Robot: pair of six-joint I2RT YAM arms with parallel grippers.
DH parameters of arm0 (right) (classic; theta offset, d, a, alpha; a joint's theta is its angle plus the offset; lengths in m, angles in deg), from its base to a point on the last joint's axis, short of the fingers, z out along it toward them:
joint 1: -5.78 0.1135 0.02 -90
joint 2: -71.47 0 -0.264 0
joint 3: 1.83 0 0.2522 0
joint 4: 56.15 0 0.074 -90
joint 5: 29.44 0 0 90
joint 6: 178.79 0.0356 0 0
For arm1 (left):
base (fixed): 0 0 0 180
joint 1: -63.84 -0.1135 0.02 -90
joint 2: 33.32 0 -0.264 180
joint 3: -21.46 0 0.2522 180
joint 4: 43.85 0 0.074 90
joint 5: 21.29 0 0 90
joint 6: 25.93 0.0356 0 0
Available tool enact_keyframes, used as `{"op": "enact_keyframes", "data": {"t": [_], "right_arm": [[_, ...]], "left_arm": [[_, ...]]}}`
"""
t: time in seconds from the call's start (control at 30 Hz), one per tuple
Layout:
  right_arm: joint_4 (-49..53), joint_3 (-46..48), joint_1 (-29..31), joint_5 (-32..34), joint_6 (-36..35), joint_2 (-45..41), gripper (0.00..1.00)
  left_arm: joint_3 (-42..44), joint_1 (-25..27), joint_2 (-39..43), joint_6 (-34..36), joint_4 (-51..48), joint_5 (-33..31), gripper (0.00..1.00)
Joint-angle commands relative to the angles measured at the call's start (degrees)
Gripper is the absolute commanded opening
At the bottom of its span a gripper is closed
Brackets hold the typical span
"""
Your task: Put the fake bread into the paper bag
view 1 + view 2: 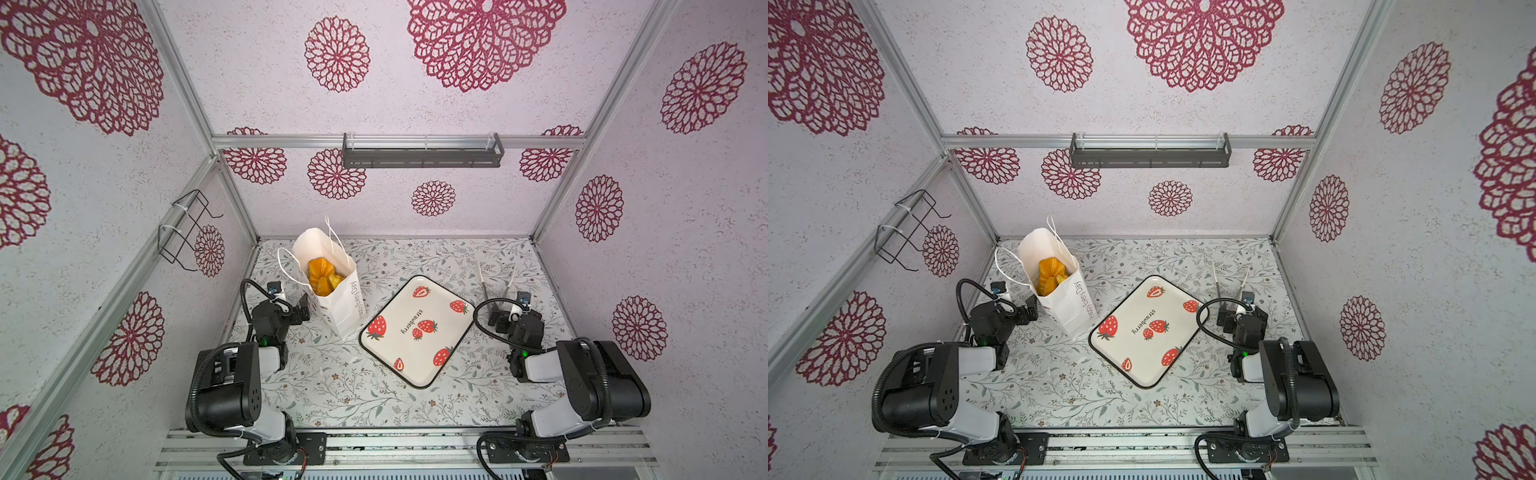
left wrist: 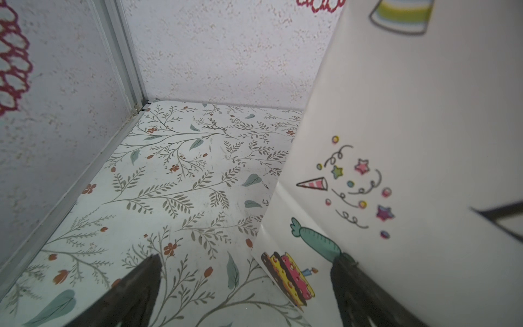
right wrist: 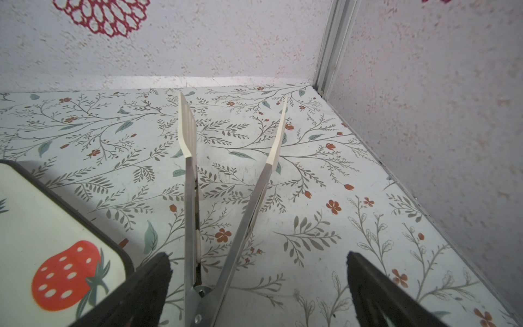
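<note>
Bread [image 1: 322,274] half-hidden in bag [image 1: 345,309]; L gripper [image 2: 247,260], R gripper [image 3: 257,254] full-wide, empty (tongs [image 3: 190,198] btwn R jaws).

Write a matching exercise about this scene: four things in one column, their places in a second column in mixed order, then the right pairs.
Things:
1. fake bread
2. paper bag
3. strawberry tray
4. tongs

Places:
A. just ahead of the open right hand
B. flat on the table, between bag and tongs
C. inside the paper bag
D. standing next to the left hand

Pairs: 1-C, 2-D, 3-B, 4-A
</note>
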Motion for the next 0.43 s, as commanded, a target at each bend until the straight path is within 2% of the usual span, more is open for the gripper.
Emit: {"op": "enact_keyframes", "data": {"t": [0.0, 0.4], "right_arm": [[-2.9, -0.9, -0.1, -0.4, -0.7, -0.5, 0.99], [-2.9, -0.9, 0.0, -0.4, -0.9, -0.5, 0.99]], "left_arm": [[-0.6, -0.2, 0.4, 0.2, 1.6, 0.9, 0.97], [-1.0, -0.9, 0.2, -0.4, 1.2, 1.8, 0.97]]}}
